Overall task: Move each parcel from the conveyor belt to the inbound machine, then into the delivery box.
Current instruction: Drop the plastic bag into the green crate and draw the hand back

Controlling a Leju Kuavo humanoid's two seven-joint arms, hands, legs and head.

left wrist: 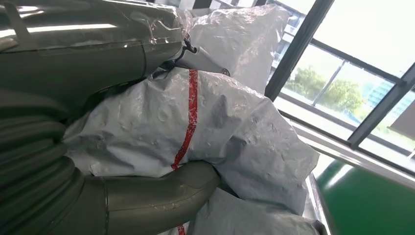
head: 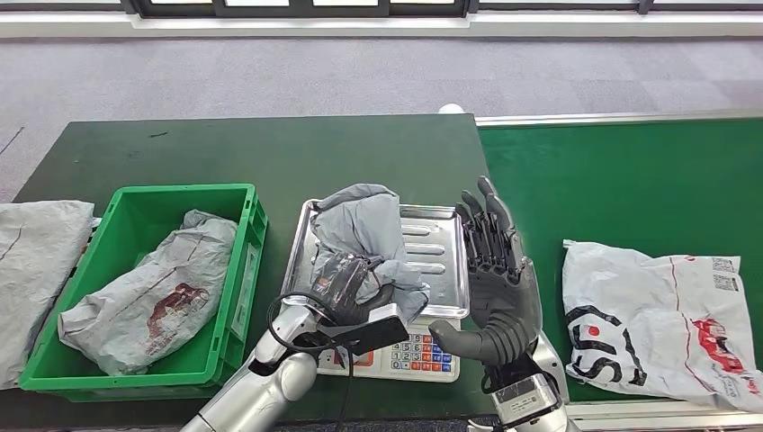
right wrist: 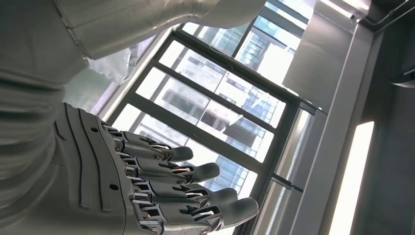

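A crumpled grey parcel (head: pixel 369 229) is held up over the metal tray of the inbound machine (head: pixel 443 261), a scale with a keypad. My left hand (head: pixel 344 281) grips the parcel's near side. In the left wrist view the thumb (left wrist: pixel 156 196) presses under the grey parcel (left wrist: pixel 215 122), which has a red stripe. My right hand (head: pixel 495 270) stands upright and open beside the tray's right edge, fingers straight (right wrist: pixel 161 186), holding nothing. A white parcel with red and black print (head: pixel 661 319) lies on the green conveyor belt (head: pixel 630 180). The green delivery box (head: pixel 229 288) holds another grey parcel (head: pixel 148 297).
A further grey parcel (head: pixel 36 261) lies on the dark table (head: pixel 270 153) left of the box. The conveyor's metal rail (head: pixel 621 117) runs along its far side. Grey floor lies beyond the table.
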